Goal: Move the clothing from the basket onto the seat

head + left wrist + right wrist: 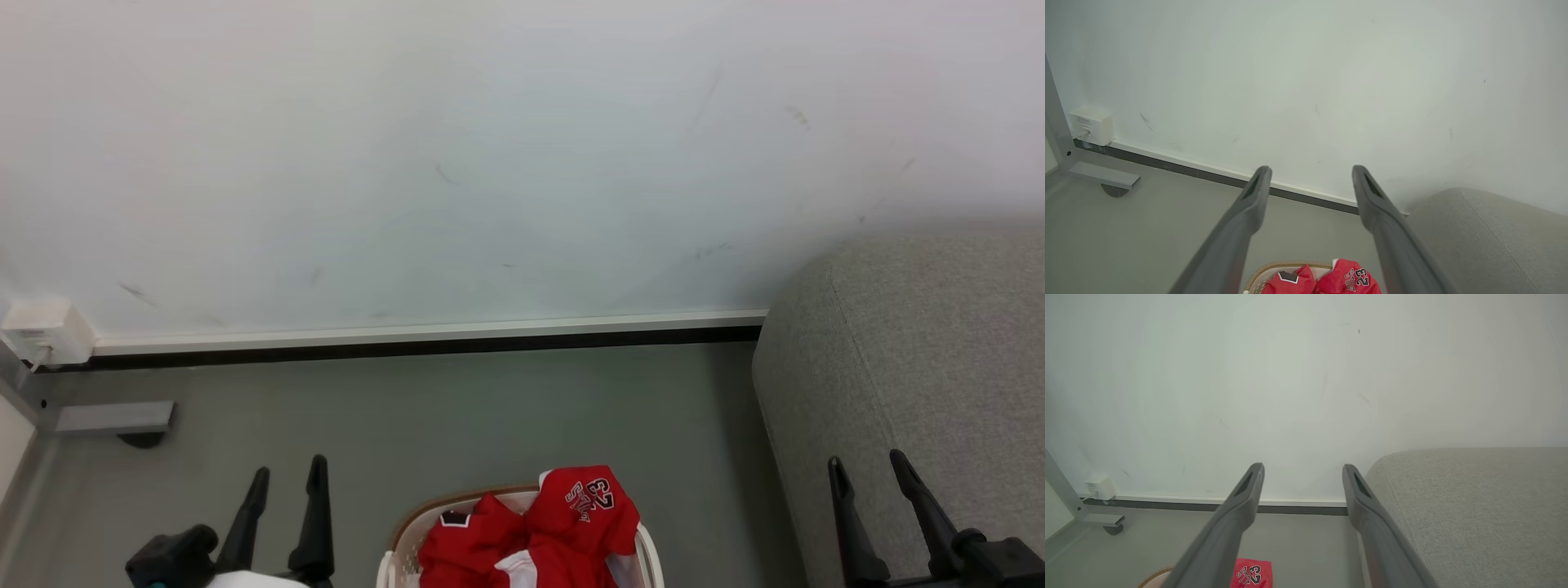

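Two end effectors sit low in the head view, both spread wide and holding nothing: the left end effector (289,469) at lower left over the floor (490,408), the right end effector (865,461) at lower right in front of the seat (914,343). Between them, at the bottom edge, the basket (433,508) stands on the floor with the clothing (563,531) heaped inside, the numbered jersey riding above the brown rim. Piled loose like that, a high fold is on offer for a pinch, I'd say. The seat rises just right of the basket, so the carry looks short. Over to the left wrist view: two dark fingers fork apart with bare wall between them and nothing gripped. The clothing (1347,279) peeks in at the bottom edge, low between the fingers and well apart from their tips. That arm points over the load, not at it; my read is it must tip down. Now the right wrist view: fingers parted just as wide, empty again, with the grey seat (1474,506) bulking up close beside one finger. A scrap of jersey (1251,573) shows low between the fingers, and a sliver of basket rim sits beyond the other finger. All the red I can see is in the basket, so the job looks not yet begun.
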Tool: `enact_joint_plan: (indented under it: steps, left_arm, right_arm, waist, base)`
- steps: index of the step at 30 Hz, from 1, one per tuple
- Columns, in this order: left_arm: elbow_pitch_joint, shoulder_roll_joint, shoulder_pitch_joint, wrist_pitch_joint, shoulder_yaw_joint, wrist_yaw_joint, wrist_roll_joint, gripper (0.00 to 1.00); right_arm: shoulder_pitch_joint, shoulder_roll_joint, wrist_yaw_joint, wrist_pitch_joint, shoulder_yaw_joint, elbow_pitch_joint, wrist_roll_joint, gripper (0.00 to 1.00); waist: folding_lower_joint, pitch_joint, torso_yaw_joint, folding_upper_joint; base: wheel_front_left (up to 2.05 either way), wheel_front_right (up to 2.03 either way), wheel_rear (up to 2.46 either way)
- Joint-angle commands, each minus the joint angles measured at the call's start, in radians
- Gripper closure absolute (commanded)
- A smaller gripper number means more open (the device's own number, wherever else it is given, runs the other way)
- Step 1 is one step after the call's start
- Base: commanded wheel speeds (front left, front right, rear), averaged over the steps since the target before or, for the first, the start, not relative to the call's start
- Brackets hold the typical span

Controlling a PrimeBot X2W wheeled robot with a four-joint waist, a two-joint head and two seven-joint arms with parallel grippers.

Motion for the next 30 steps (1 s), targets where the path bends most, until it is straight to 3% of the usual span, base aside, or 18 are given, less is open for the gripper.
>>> enact_joint_plan:
  steps: [1,30]
  left_arm:
    - [-0.003,0.009,0.001,-0.008,0.002,-0.003,0.033,0.00]
    - [0.023,0.018,0.035,-0.065,0.014,-0.022,0.298,0.00]
  right_arm:
    - [0.005,-0.001,-0.001,-0.005,-0.010,-0.003,-0.035,0.00]
    - [0.034,0.045,-0.002,-0.022,-0.095,0.028,-0.215,0.00]
  waist:
    - [0.0000,0.000,0.000,0.0000]
    - [0.0000,-0.017,0.002,0.0000]
  base:
    - [0.00,0.00,0.00]
    - [0.00,0.00,0.00]
